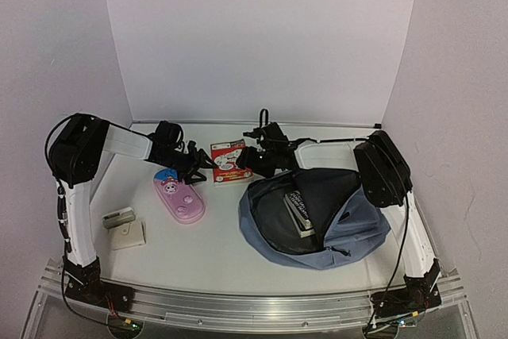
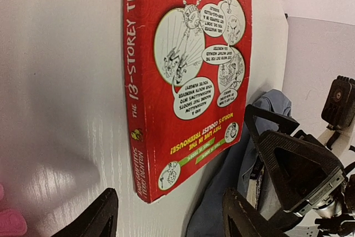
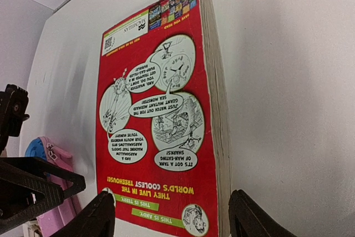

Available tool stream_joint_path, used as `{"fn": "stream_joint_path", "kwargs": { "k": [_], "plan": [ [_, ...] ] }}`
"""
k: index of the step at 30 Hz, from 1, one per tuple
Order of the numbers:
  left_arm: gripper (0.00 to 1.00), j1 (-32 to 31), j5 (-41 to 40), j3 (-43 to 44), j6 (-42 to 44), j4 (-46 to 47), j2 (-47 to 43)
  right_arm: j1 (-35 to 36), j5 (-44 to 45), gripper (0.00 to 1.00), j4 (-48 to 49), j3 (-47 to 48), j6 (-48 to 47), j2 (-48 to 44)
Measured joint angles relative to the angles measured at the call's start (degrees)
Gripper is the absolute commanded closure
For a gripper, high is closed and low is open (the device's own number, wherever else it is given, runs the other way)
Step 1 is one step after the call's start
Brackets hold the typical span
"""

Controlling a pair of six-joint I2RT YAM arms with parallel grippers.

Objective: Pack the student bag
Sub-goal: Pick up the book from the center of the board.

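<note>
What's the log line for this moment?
book: lying flat, unheld | left tool: open, at book | right tool: open, at book | bag: open

in the overhead view the left gripper and right gripper overlap the red book, hiding its side edges. contact cannot be told. the right arm covers the far rim of the student bag, and the books inside show only their ends. a small grey thing and a pale one are too small to name. the left wrist view cuts off the book's top and leaves the pink pencil case a blurred sliver.
</note>
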Motion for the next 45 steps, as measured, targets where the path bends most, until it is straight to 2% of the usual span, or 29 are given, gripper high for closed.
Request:
{"fn": "stream_joint_path", "kwargs": {
  "k": [9,16,22,24,28,33,38,41,45],
  "plan": [
    [0.39,-0.3,0.4,3.7,-0.8,0.0,3.6,0.0,1.0,0.3,-0.7,5.2,1.8,4.8],
    [0.47,-1.1,0.9,5.9,-0.8,-0.4,6.0,-0.3,-1.1,0.34,-1.2,8.2,2.7,7.4],
    [0.55,-1.1,0.7,6.4,-0.8,-1.6,6.4,-1.9,-6.2,0.45,0.2,8.8,4.9,8.1],
    [0.55,-1.2,0.7,6.4,-0.8,-1.6,6.6,-2.3,-8.1,0.53,2.2,8.1,6.5,8.1],
    [0.55,-1.9,0.9,6.4,-0.8,-1.6,6.6,-2.2,-12.1,0.6,5.7,7.0,8.7,8.1],
    [0.55,-2.8,0.9,6.4,-0.8,-1.6,6.6,-2.0,-14.9,0.76,9.1,6.8,10.0,8.1],
    [0.46,-2.9,0.7,6.3,-0.4,-1.8,6.3,-1.9,-14.5,1.0,12.5,4.4,9.7,7.7],
    [0.32,-3.2,-0.6,5.4,0.5,-2.6,4.7,-1.6,-14.3,1.0,13.5,2.9,8.7,6.8],
    [0.19,-3.5,-4.1,2.3,2.7,-5.1,-2.7,-0.7,-14.4,1.0,13.3,1.1,5.9,3.9]
  ]
}}
